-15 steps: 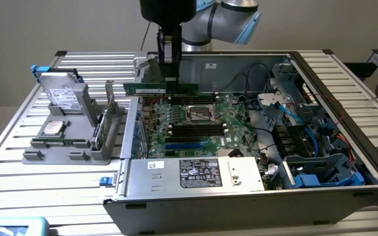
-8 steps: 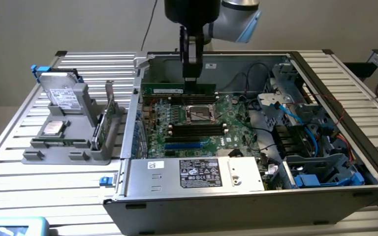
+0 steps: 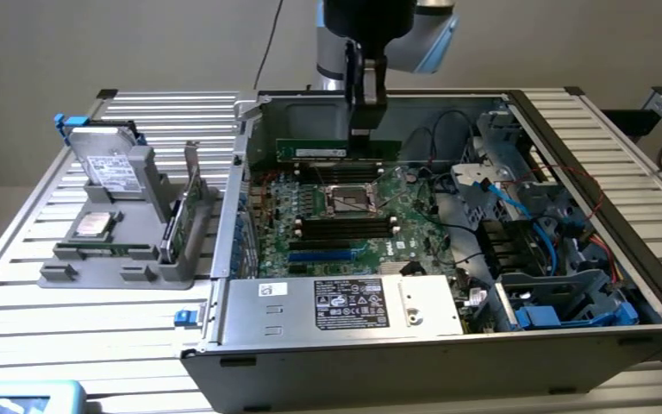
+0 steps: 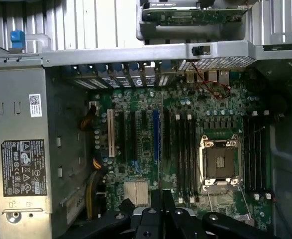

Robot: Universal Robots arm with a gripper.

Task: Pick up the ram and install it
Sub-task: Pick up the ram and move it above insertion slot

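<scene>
Tool (image 3: 364,131) with ram (image 3: 337,152), above the motherboard (image 3: 407,226).

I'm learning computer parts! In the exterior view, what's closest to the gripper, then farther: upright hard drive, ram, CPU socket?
1. ram, in the gripper.
2. CPU socket, beneath it, inside the case.
3. upright hard drive, outside, exterior view's left.

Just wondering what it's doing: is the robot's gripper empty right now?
No, the gripper holds a long green memory stick above the circuit board inside the open computer case.
</scene>
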